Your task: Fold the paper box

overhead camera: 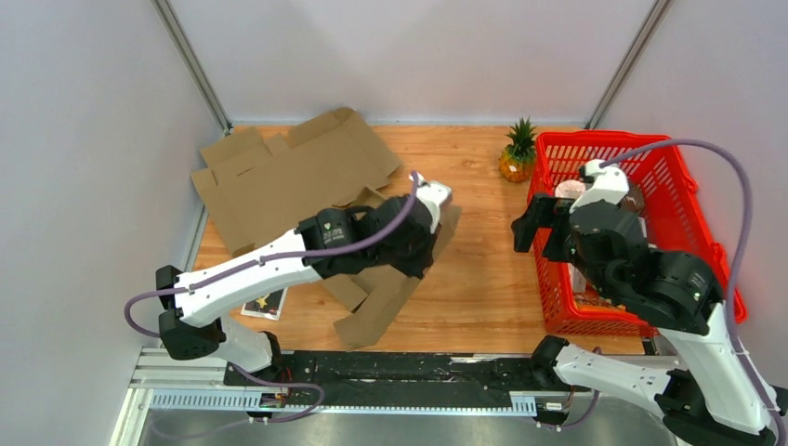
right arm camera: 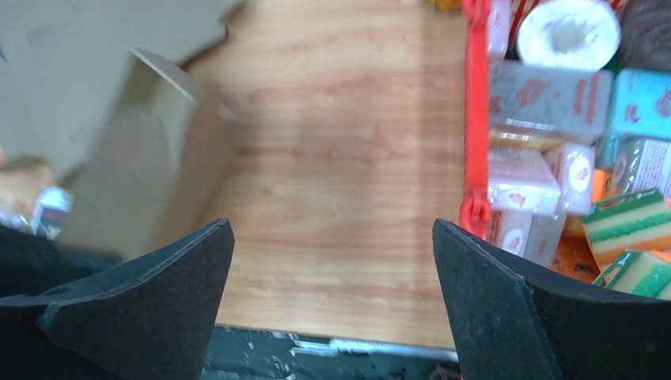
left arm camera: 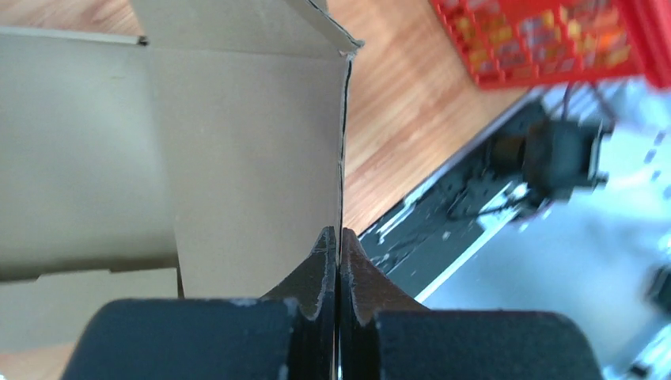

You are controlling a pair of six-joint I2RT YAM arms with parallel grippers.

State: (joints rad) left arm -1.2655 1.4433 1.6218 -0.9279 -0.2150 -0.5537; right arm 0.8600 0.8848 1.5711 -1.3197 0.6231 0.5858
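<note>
Object: paper box (overhead camera: 381,302), plain brown corrugated cardboard, unprinted, partly erected.
Position: above the left half of the wooden counter (overhead camera: 474,269), towards the near edge.
Pose: held in the air above the counter; one side wall (left arm camera: 253,158) stands upright, seen edge-on in the left wrist view.
Flaps: a flap with an angled corner rises above the upright wall; further panels are creased but not closed.
Grip: the left tool (left arm camera: 339,237) is pinched onto the free vertical edge of the upright wall.
Second sheet: flat die-cut cardboard blank (overhead camera: 288,167), unfolded, with notched flaps, at the rear-left corner just behind the box.
</note>
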